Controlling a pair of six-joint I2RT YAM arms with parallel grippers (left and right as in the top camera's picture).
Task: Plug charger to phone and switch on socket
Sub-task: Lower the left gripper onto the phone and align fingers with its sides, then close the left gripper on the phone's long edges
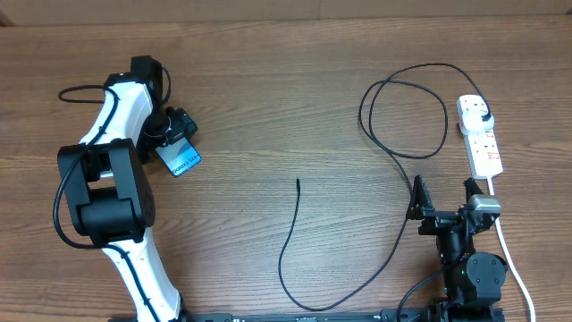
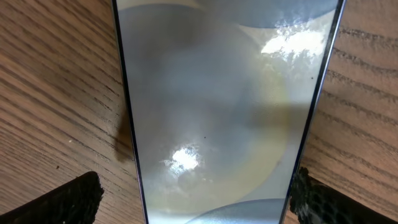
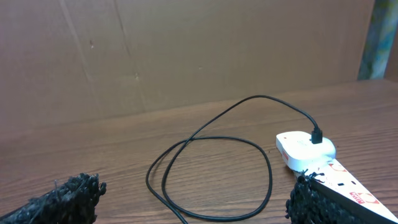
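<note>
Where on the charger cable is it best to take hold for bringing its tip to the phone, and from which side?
Just behind the free connector tip, from straight above, closing across the charger cable. That end lies flat and nearly straight on the table, with bare wood on both sides.

Black charger [image 1: 404,170], white socket [image 1: 481,136], blue-screened phone [image 1: 182,160].

The phone [image 1: 182,159] lies flat and screen-up on the left, turned diagonally, its pale blue glass catching glare. Over on the right the white socket [image 1: 481,134] with red switches lies lengthwise. The thin black charger [image 1: 298,184] is plugged into its far end, loops once, then trails to a loose tip in the middle, well apart from the phone.
</note>
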